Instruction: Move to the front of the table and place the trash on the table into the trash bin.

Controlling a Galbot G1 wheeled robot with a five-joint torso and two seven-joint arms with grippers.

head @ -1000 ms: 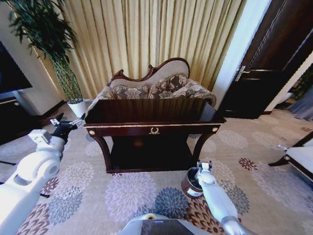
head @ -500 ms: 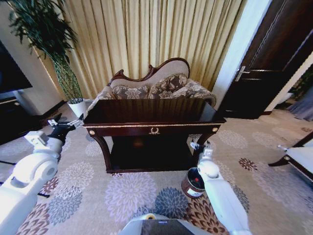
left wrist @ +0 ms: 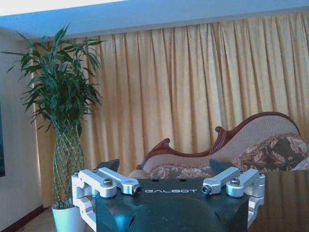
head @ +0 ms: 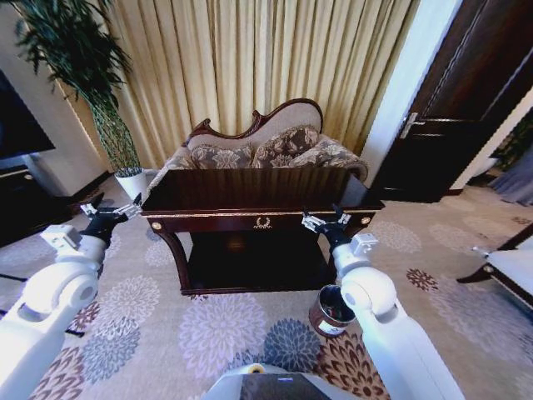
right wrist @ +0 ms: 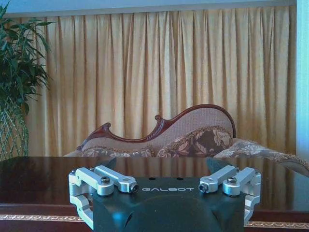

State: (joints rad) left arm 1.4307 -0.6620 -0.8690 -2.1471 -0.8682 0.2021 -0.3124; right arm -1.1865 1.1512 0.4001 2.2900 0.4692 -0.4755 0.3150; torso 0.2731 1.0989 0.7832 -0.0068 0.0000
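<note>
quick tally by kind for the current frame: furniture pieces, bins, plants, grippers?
Tables: 1, the table
Sofas: 1, the sofa behind it
Bins: 1, the trash bin on the carpet
Potted plants: 1, the plant
Grippers: 2, left gripper and right gripper, both open
Total: 6

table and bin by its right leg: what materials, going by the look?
The table: looks like dark-brown wood under a glossy lacquer, since the top mirrors the sofa and curtain. Its gold trim line and laurel emblem could be metal or paint.
The trash bin: dark-brown wall with a shiny rim that catches light, likely metal or glossy plastic; the look leaves it open. It has a black inside and a pale label.
</note>
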